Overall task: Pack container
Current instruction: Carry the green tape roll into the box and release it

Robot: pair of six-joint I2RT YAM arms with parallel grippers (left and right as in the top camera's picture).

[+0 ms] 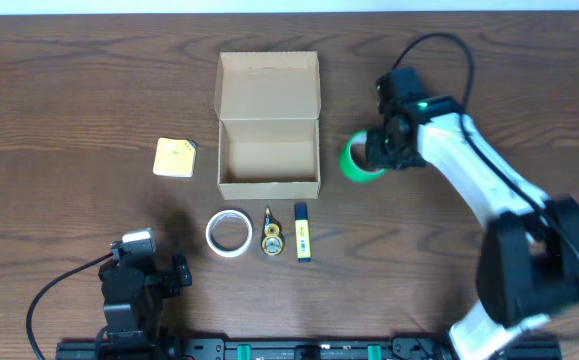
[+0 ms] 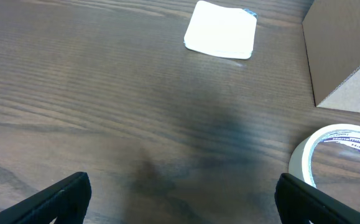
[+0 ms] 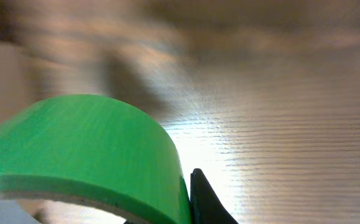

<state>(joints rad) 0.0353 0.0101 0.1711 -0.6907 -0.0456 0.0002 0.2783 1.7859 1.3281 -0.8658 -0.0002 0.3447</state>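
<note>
The tan cardboard box (image 1: 268, 150) stands open at the table's middle, its flap lid (image 1: 268, 85) lying back, its inside bare; a corner of it shows in the left wrist view (image 2: 344, 56). My right gripper (image 1: 374, 152) is shut on a green tape roll (image 1: 357, 160), held just right of the box; the roll fills the lower left of the right wrist view (image 3: 86, 155) with one finger pressed against its outer wall. My left gripper (image 1: 144, 275) is open and empty at the front left, its fingers wide apart (image 2: 180, 199).
A white tape roll (image 1: 228, 233) (image 2: 338, 155), a small yellow-and-black tape dispenser (image 1: 271, 238) and a blue-and-yellow marker (image 1: 302, 231) lie in a row in front of the box. A yellow square pad (image 1: 175, 157) (image 2: 221, 29) lies left of the box.
</note>
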